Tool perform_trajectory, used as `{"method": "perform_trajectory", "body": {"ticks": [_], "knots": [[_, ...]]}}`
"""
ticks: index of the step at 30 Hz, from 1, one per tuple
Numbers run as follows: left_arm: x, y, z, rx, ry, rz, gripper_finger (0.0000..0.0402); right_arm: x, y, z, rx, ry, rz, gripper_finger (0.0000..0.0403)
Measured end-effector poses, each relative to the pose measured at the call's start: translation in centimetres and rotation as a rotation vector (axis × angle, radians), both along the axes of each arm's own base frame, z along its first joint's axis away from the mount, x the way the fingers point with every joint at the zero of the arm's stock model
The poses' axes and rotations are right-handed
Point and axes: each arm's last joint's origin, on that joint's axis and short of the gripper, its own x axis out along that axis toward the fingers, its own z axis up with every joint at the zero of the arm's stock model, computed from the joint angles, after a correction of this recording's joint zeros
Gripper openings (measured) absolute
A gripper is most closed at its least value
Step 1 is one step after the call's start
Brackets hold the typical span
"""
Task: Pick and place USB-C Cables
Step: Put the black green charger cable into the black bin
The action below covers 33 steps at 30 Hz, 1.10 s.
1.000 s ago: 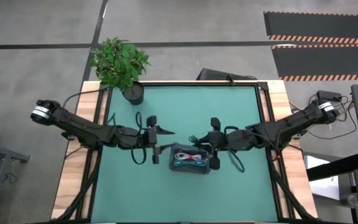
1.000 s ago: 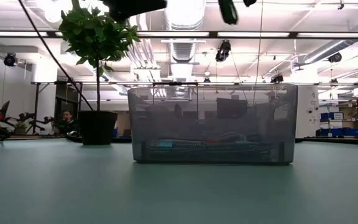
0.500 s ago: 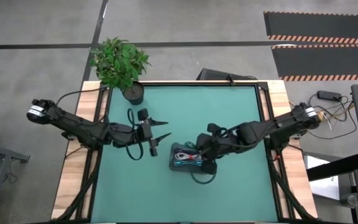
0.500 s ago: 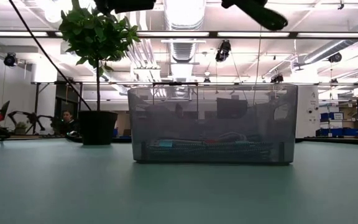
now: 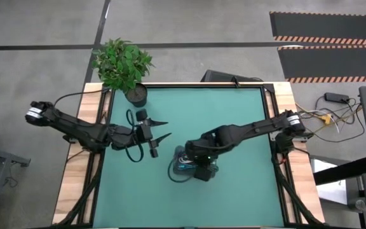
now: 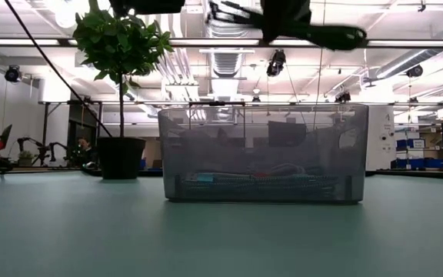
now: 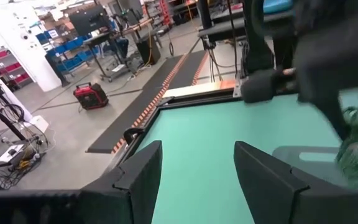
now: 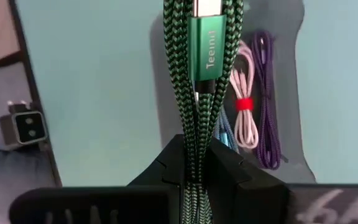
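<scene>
My right gripper (image 8: 194, 171) is over the grey tray (image 5: 178, 166) in the table's middle, shut on the green braided cable bundle (image 8: 204, 81). This bundle also shows in the left wrist view, as the green cable (image 7: 353, 144) hanging over the tray (image 7: 300, 155). On the tray floor lie the white cable with a red tie (image 8: 244, 118), the dark purple-navy cable (image 8: 266, 93) and the light blue cable (image 8: 224, 134). My left gripper (image 5: 168, 130) is open and holds nothing, left of the tray and above the table. My right gripper pinches the green bundle between its two fingers (image 8: 241, 171), with several braided strands (image 8: 194, 152) side by side in the gap. It comes from above, pointing down. The bundle hangs below the fingers with its green metal plug (image 8: 207, 46) showing, lifted clear over the tray.
A potted plant (image 5: 122, 63) stands at the table's far left corner. The green mat (image 5: 234, 121) lies open around the tray. In the low view the tray (image 6: 264, 154) stands mid-table and both arms sit high above it. Workshop room lies beyond.
My right arm has come down, turning at the wrist, so the gripper now hangs lower over the tray. My left gripper has drawn back a little toward the left and far edges, staying open.
</scene>
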Motion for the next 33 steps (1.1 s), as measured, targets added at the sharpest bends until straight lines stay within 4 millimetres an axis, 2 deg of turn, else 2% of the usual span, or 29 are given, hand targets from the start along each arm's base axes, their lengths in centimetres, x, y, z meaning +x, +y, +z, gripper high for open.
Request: {"method": "perform_trajectory", "body": {"ticks": [7, 15, 20, 25, 33], "knots": [[-0.4, 0.1, 0.5, -0.006, -0.022, 0.000, 0.0185, 1.1, -1.2, -2.0, 0.026, 0.070, 0.059, 0.0028], [-0.5, 0.1, 0.1, -0.013, 0.008, 0.005, 0.0185, 2.5, -2.3, -4.0, -0.015, 0.074, 0.111, 0.0028], [-1.1, 0.3, 0.7, -0.018, -0.013, 0.008, 0.0185, 3.4, -3.1, -5.1, 0.006, 0.073, 0.119, 0.0028], [-1.8, 0.5, 1.2, -0.046, -0.038, 0.010, 0.0185, 4.0, -3.1, -6.7, 0.003, 0.113, 0.131, 0.0028], [-2.2, 0.6, 1.0, -0.067, -0.011, 0.015, 0.0185, 4.6, -2.9, -9.2, -0.001, 0.183, 0.137, 0.0028]]}}
